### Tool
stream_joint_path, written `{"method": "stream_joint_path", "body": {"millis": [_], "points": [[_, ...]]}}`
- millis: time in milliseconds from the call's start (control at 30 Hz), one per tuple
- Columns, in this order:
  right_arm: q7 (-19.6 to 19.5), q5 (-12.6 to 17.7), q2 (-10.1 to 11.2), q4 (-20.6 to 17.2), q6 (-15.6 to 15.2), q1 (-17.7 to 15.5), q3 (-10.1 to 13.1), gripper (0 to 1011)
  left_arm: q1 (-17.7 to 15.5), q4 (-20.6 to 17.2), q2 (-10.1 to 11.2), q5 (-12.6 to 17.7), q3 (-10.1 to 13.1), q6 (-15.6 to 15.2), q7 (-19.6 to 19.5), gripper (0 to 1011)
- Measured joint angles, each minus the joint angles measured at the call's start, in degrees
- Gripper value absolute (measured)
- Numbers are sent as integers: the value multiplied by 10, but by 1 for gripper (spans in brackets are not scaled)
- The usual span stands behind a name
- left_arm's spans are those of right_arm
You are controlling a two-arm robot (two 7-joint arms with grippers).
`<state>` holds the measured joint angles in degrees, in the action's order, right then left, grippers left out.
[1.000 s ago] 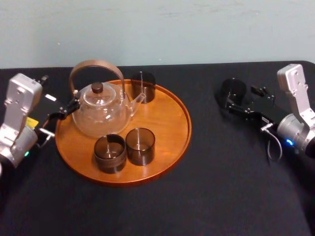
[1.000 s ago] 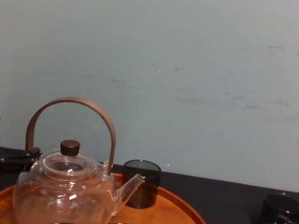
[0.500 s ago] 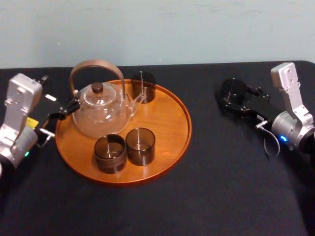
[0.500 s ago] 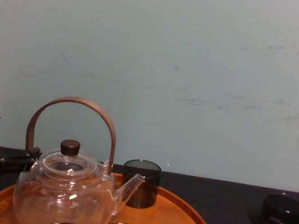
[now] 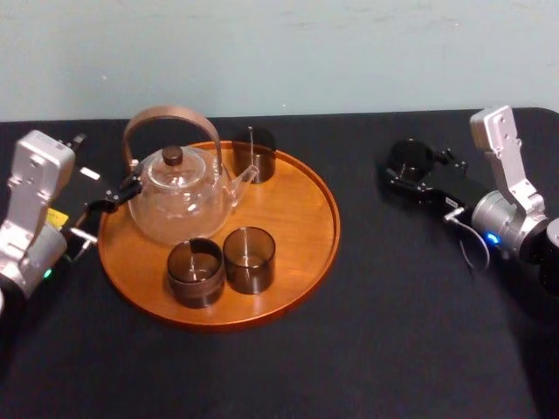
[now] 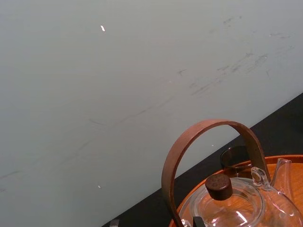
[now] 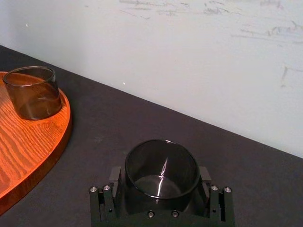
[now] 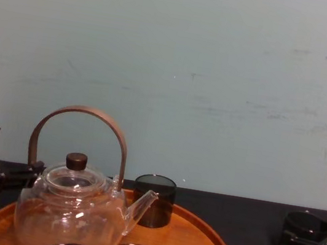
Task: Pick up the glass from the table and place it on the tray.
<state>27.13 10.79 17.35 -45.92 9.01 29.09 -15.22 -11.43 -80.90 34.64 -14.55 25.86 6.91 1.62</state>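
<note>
The glass is a short dark smoked tumbler standing on the black table, well to the right of the tray. My right gripper reaches in from the right and is open around the glass. Its fingers stand on both sides of the glass. In the chest view the glass sits low at the right edge inside the right gripper. My left gripper rests open at the tray's left rim, beside the teapot.
On the round orange-brown tray stand a glass teapot with a brown hoop handle and three more dark glasses: one at the back and two at the front. Bare wood shows on the tray's right half. A pale wall rises behind the table.
My right arm has swung in toward the glass, and gripper and glass have shifted a little left, toward the tray. The left arm has not moved.
</note>
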Motion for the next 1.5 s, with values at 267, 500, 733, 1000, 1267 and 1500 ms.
{"method": "stream_joint_path", "body": {"millis": [267, 500, 733, 1000, 1267, 1500], "points": [[0, 0, 0, 0, 0, 0, 0, 1002, 0, 0, 0, 0, 0, 0, 0, 1010], [-1, 0, 1, -1, 0, -1, 0, 918, 0, 0, 0, 0, 0, 0, 0, 1009], [-1, 1, 1, -2, 0, -1, 0, 904, 0, 0, 0, 0, 0, 0, 0, 1009], [-1, 1, 1, -2, -1, -2, 0, 905, 0, 0, 0, 0, 0, 0, 0, 1010], [20, 11, 2, 1, 7, -2, 1, 904, 0, 0, 0, 0, 0, 0, 0, 1009], [26, 17, 9, -39, 0, -17, -3, 905, 0, 0, 0, 0, 0, 0, 0, 1010]]}}
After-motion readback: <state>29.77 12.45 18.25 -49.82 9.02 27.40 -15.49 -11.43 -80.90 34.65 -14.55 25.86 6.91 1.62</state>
